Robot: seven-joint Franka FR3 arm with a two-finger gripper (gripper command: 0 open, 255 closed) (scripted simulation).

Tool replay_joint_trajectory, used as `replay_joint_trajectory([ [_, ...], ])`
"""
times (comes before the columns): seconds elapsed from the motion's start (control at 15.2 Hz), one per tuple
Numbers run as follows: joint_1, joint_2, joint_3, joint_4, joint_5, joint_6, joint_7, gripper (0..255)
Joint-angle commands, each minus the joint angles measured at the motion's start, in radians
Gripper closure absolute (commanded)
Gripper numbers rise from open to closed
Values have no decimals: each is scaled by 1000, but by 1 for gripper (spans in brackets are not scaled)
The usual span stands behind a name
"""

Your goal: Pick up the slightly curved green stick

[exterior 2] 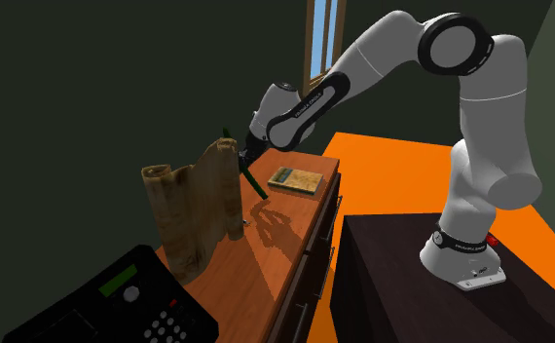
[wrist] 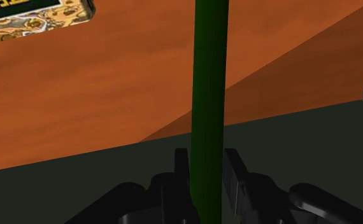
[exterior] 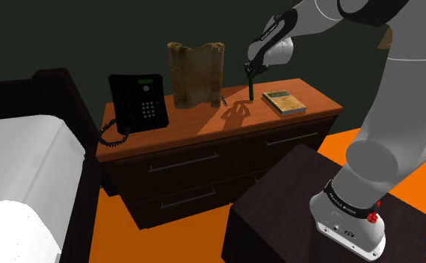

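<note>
1. Wrist view shows the claw point(wrist: 207, 172) clamped on the green stick point(wrist: 209, 89), one black finger on either side of it.
2. Seen from the shoulder view, the stick hangs nearly upright beside the book point(exterior: 285, 102), its lower tip seemingly just clear of the dresser point(exterior: 196, 125). The grasp looks done; further lifting remains.
3. The stick is smooth, round, slender and dark green. The dresser top is reddish wood.

The shoulder view looks down from beside the dark box stand point(exterior: 279, 209), frame's lower right, onto the orange-brown wooden bench point(exterior: 196, 124). The second exterior view looks along that bench from the black desk telephone point(exterior 2: 120, 302), lower left. The wrist view sits close above it, sighting along the black tool point(wrist: 207, 167) and dark green stick point(wrist: 209, 76). All three share the patterned book point(exterior: 285, 102).
</note>
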Motion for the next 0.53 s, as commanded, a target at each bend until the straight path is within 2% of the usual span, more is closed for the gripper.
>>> replay_joint_trajectory([
  [0.0, 0, 1, 0, 0, 0, 1, 0, 255],
  [0.46, 2, -10, -3, 1, -4, -11, 2, 255],
])
